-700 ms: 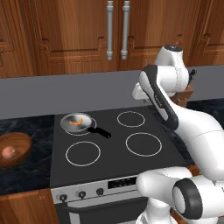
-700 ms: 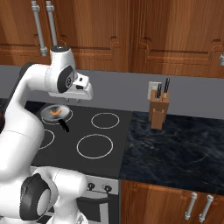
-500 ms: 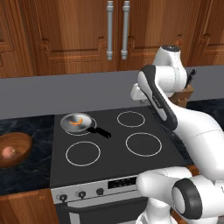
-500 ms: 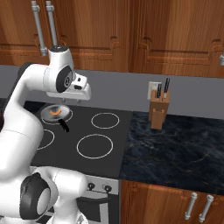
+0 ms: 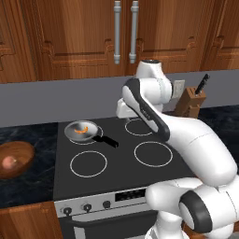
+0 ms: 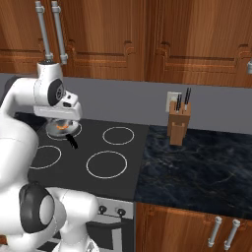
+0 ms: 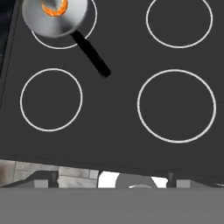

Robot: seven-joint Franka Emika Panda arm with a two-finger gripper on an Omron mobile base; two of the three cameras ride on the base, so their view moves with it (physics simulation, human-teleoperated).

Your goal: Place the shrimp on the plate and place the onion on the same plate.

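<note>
The stove [image 5: 116,158] is the landmark: a flat black cooktop with four white ring burners, set into a dark marbled worktop [image 6: 197,162] that runs off to both sides of it. Along the stove's near front edge sits a grey panel with round knobs [image 5: 86,207].

On the stove's far-left burner stands a grey frying pan [image 5: 83,132] with a black handle [image 5: 106,140] that points toward the middle of the stove. The shrimp [image 5: 81,130], a small orange crescent, lies inside the pan; the hand view shows it [image 7: 54,8] near the pan's middle.

Left of the stove, on the worktop, sits a brown wooden bowl [image 5: 21,156]. The onion [image 5: 9,162], a pinkish ball, rests inside it.

Right of the stove, toward the back of the worktop, a wooden knife block [image 6: 177,126] stands upright with dark handles sticking out of its top.

The pincer [image 5: 125,110] hangs above the stove's front half, right of the pan and clear of it. I cannot tell how far apart its jaws stand.

Behind the stove runs a plain grey wall strip, and above that brown wooden cupboards [image 5: 74,37] with metal bar handles [image 5: 125,31].
</note>
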